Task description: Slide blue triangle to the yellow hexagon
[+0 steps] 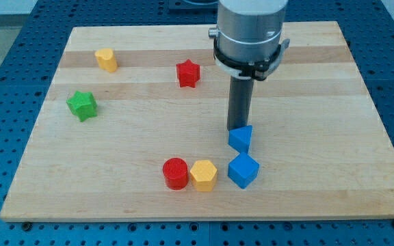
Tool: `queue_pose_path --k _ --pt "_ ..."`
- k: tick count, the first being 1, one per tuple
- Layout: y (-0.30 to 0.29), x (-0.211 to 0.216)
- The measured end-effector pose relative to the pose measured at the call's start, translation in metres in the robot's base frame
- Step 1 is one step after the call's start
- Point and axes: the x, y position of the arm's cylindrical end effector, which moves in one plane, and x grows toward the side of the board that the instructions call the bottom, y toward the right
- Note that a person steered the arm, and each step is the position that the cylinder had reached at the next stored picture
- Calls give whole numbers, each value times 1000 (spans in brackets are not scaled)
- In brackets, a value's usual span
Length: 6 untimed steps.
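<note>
The blue triangle (240,139) sits right of the board's centre, toward the bottom edge, with my tip (237,129) touching its upper side (the rod has no jaws, so nothing opens or shuts). Just below it, close or touching, lies a blue cube (243,170). Left of the cube sits the yellow hexagon (203,175), pressed against a red cylinder (175,173) on its left. Near the top edge a red star (188,73) lies left of the rod. A second yellow block (106,59) sits toward the top-left corner, and a green star (82,105) near the left edge.
</note>
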Motion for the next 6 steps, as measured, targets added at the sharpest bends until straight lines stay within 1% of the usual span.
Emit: queue_pose_path --k 1,2,3,4,5,6 --pt "0 -22" --pt "34 -29" --pt "39 -5" --pt "8 27" --pt "-15 32" --pt "-15 5"
